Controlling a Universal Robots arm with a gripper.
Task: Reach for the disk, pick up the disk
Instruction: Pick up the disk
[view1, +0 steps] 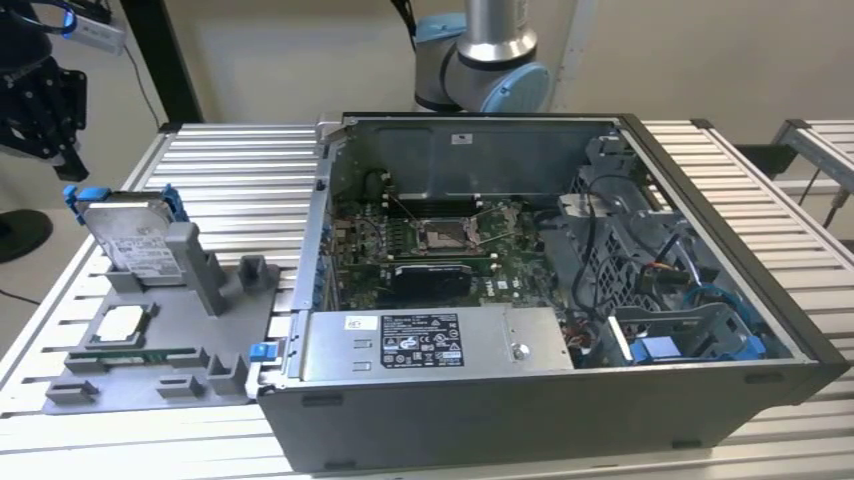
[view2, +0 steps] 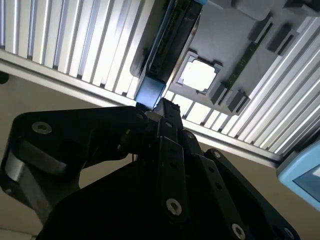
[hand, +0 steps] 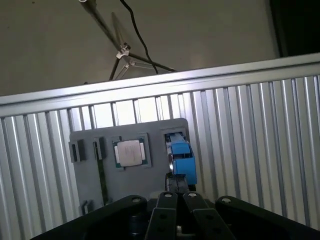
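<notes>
Here, the gripper (view1: 67, 160) hangs with its jaws pressed together and nothing between them. In both wrist views the closed tip (view2: 163, 106) (hand: 176, 193) sits just short of the blue bracket end of the disk (view2: 167, 47) (hand: 180, 154), in line with it but apart. In the exterior view the disk (view1: 134, 240) stands on edge in a slot of the grey holder tray (view1: 187, 335). It leans back, its long axis rising from the tray, blue-tabbed end uppermost and labelled face toward the exterior camera. A processor chip (view1: 123, 322) lies flat beside it, and the open computer case (view1: 534, 420) stands to the exterior view's right.
</notes>
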